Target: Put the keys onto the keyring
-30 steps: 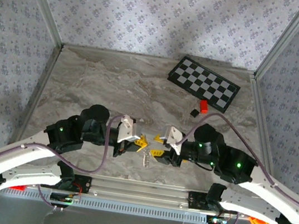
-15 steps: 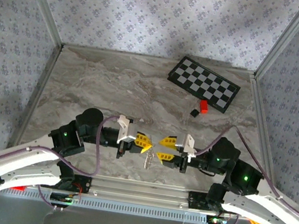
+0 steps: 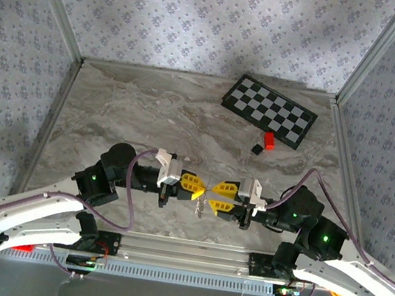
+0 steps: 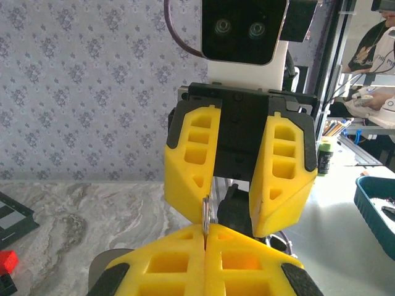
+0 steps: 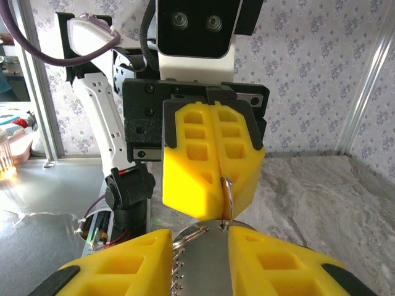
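Note:
My left gripper (image 3: 195,185) and right gripper (image 3: 220,197) face each other tip to tip above the table's near middle. The left gripper (image 4: 205,237) is shut on the keyring (image 4: 205,216), a thin silver loop standing edge-on out of its fingertips. In the right wrist view the keyring (image 5: 226,194) sticks out of the closed left fingers (image 5: 191,179), its lower end beside my right gripper (image 5: 199,237). The right jaws stand apart around that end, clamped on nothing. A silver chain hangs below the fingertips, and its links show by one right finger.
A black-and-white checkerboard (image 3: 268,110) lies at the back right. A small red block (image 3: 268,140) and a black block (image 3: 256,149) sit just in front of it. A metal rail (image 3: 189,251) runs along the near edge, and patterned walls close in three sides.
The right jaws have narrowed and its arm has swung back to the right. The left gripper carried the keyring and chain slightly right, so the fingertips now meet.

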`<state>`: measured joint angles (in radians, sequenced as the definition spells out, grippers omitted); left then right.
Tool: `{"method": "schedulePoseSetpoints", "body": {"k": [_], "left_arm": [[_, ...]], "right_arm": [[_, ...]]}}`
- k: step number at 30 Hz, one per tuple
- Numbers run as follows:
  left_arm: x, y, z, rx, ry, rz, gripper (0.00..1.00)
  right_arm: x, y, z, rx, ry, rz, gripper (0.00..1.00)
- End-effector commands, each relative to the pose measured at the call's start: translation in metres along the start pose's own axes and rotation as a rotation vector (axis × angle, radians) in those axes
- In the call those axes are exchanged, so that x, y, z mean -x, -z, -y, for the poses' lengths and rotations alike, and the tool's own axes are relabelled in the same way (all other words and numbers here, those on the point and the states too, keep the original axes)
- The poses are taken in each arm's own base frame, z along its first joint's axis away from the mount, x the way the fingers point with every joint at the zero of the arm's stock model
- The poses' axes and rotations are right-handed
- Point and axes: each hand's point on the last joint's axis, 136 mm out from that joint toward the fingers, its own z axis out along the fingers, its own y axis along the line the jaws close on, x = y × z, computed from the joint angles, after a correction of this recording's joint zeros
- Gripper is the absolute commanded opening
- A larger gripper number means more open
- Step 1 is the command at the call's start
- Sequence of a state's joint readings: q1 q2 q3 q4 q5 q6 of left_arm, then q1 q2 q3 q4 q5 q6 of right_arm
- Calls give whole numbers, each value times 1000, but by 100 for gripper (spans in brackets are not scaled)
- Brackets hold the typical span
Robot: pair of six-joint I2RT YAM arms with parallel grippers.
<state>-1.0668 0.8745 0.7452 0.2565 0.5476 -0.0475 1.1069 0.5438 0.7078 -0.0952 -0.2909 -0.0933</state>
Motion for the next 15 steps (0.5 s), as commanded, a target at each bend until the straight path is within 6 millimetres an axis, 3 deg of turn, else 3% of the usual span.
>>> {"method": "schedulePoseSetpoints", "body": {"k": [1, 15], "left_arm": [[20, 2, 4, -20, -30, 71, 0], [15, 2, 3, -18, -22, 71, 0]], "right_arm": [[7, 0, 7, -37, -2, 38, 30], [9, -5, 14, -67, -23, 75, 22]]}}
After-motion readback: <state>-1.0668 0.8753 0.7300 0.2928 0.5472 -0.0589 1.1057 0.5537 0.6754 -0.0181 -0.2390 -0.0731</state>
